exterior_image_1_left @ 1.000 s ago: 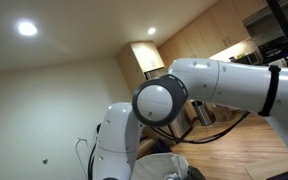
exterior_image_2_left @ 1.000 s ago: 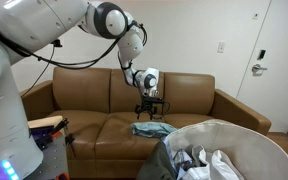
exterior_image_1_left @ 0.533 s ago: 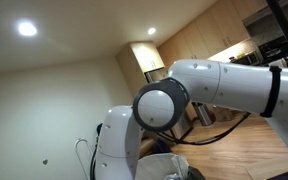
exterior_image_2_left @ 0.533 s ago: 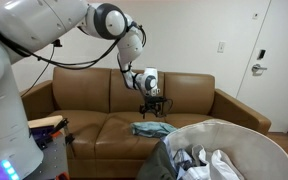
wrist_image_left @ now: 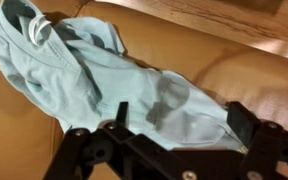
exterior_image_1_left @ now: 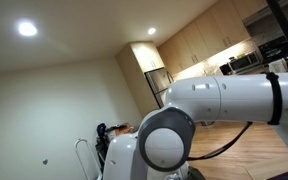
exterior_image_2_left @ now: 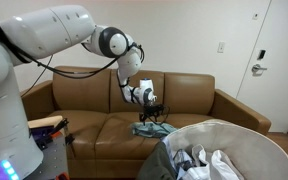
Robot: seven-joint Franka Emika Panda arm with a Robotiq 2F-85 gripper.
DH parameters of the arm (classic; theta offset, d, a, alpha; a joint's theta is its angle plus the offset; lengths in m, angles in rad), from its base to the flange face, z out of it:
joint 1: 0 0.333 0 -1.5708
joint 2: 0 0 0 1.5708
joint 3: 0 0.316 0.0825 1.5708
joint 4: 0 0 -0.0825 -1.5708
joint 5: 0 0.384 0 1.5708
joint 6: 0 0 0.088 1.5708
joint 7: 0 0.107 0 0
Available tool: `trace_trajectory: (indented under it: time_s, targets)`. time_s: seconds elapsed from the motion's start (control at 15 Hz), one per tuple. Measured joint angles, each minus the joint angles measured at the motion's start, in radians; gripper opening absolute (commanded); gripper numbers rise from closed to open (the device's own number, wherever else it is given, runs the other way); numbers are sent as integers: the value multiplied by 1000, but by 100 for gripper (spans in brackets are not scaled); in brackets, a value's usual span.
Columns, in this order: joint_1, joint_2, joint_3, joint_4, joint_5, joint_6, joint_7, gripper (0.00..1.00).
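Between the jaws, which stand spread wide with nothing in them, lies a rumpled edge of a pale blue-green garment [wrist_image_left: 94,75]. In the wrist view the gripper [wrist_image_left: 159,128] hangs just above the cloth, one finger to either side of a darker fold. Whether the fingertips touch the fabric cannot be told. Beyond the jaws the garment spreads away across the seat and ends in a bunched part with a white cord [wrist_image_left: 39,28]. Beneath and around it is the tan leather of the sofa [wrist_image_left: 239,70].

In an exterior view the gripper [exterior_image_2_left: 152,117] points down over the garment [exterior_image_2_left: 152,129], which rests on the middle seat cushion of the sofa [exterior_image_2_left: 189,95]. The arm [exterior_image_2_left: 59,30] arches in from above. Well apart from the jaws, towards the camera, stands a laundry basket [exterior_image_2_left: 227,125] holding mixed cloth. In an exterior view the arm [exterior_image_1_left: 224,100] fills the frame before kitchen cabinets [exterior_image_1_left: 199,45], and neither jaws nor garment shows there.

Step in hand, as judged: the approach for a grasp, with the jaws set over the cloth but not yet closed. The next move calls for a short, straight descent so that the fingertips bracket a raised fold, then closure on several layers. Too shallow a bite would likely catch one thin layer that slips; too deep a one would press into the leather.
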Motion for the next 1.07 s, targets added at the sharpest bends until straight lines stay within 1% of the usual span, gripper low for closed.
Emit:
trace_trajectory:
  time_s: [0.4, 0.6, 0.67, 0.73, 0.8, 0.87, 1.07]
  targets:
    - [41, 170, -13, 184, -55, 1, -12, 100]
    - [46, 243, -9, 264, -58, 1, -52, 100]
    - [45, 265, -8, 287, -58, 1, -64, 75]
    - [44, 286, -8, 308, -58, 1, -72, 72]
    - [42, 304, -9, 327, -58, 1, -82, 67]
    - [40, 314, -11, 335, -58, 1, -86, 58]
    - [37, 314, -21, 337, -58, 2, -87, 39]
